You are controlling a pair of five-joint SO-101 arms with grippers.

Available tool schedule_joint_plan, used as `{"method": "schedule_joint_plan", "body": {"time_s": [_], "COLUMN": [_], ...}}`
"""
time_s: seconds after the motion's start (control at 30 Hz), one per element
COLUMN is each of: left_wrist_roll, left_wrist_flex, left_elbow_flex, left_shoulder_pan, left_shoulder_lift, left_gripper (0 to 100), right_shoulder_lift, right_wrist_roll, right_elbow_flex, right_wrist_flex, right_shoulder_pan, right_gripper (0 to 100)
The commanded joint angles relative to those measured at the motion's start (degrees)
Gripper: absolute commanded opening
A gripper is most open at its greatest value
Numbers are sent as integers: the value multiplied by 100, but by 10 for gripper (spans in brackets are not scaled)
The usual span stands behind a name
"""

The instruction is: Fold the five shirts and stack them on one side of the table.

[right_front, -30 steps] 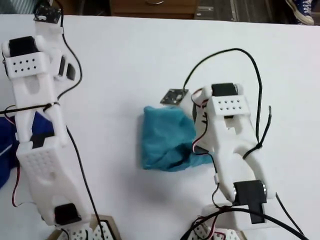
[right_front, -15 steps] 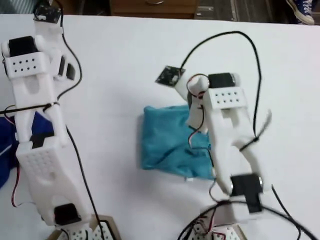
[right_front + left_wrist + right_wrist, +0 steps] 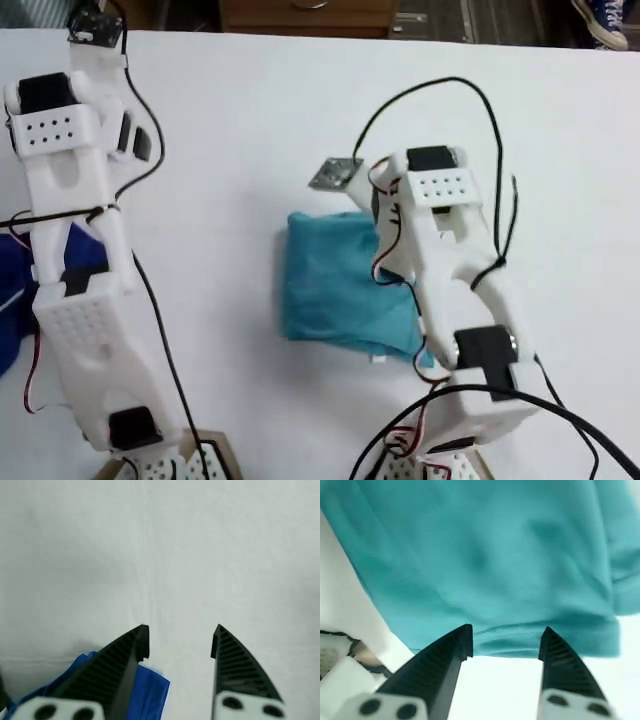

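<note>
Both end effectors (image 3: 181,630) (image 3: 507,630) apparently agape

Behind the left claw (image 3: 181,630), the crumpled dark blue fabric shirt (image 3: 10,320) is partly hidden under the arm and cropped.

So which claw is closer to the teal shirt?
Right. The right claw hangs open at the edge of the teal shirt; the left claw is away across the table, beside a blue shirt.

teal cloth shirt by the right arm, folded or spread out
Folded: the teal cloth shirt lies as a compact rectangular bundle on the white table, no sleeves spread; the right wrist view shows layered edges.
</note>
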Motion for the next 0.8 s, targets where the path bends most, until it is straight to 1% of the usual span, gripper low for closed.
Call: {"method": "schedule_joint_plan", "body": {"time_s": [0.0,0.13,0.33,0.53,0.63,0.73,0.77], "left_wrist_roll": [-26,-26,-26,-26,-26,-26,-26], "left_wrist_flex": [0,0,0,0,0,0,0], "left_elbow_flex": [-268,-268,-268,-268,-268,-268,-268], "left_shoulder_pan": [44,44,44,44,44,53,53], "left_shoulder_lift": [-44,-44,-44,-44,-44,-35,-35], "left_gripper": [227,227,227,227,227,227,227], "right_shoulder_lift": [-400,-295,295,681,716,708,716], "right_wrist_roll": [53,53,44,44,35,-290,-369], "right_elbow_flex": [-290,-264,-299,-334,-580,-923,-1037], "right_wrist_flex": [-391,-927,-1490,-1569,-1552,-1543,-1543], "right_shoulder_pan": [321,576,743,716,743,743,743], "right_gripper": [226,226,227,220,139,28,12]}}
